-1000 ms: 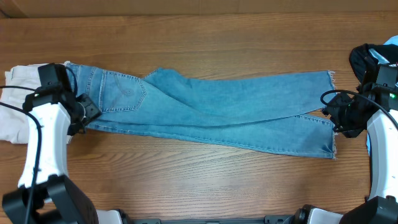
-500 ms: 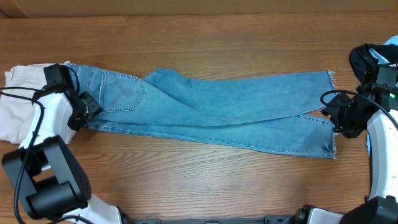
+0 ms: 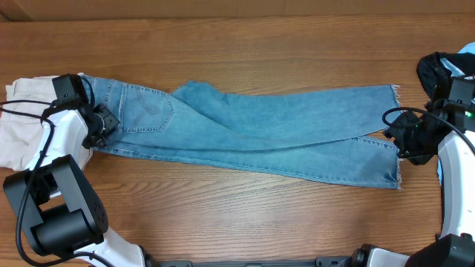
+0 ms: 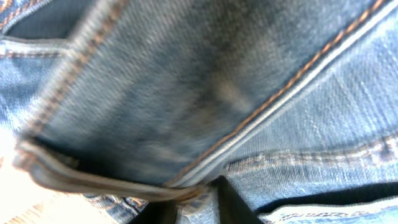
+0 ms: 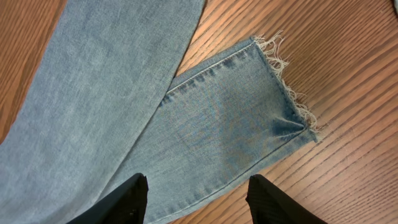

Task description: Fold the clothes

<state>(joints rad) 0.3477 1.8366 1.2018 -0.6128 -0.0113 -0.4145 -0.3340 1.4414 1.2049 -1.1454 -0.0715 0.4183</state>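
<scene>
Left tool [image 3: 110, 123] closed onto outstretched jeans [image 3: 282, 137].

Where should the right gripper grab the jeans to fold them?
At the frayed hem of the jeans, coming down from above at the right end. The legs lie flat on the table, hems pointing toward the right gripper, and the hem's puckered corner probably gives a small ridge to pinch.

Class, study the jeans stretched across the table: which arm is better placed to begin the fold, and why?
Probably the left. The left fingers look closed on denim at the waist end of the jeans, which fills that wrist view. The right fingers stand open above the frayed hem, gripping nothing.
</scene>
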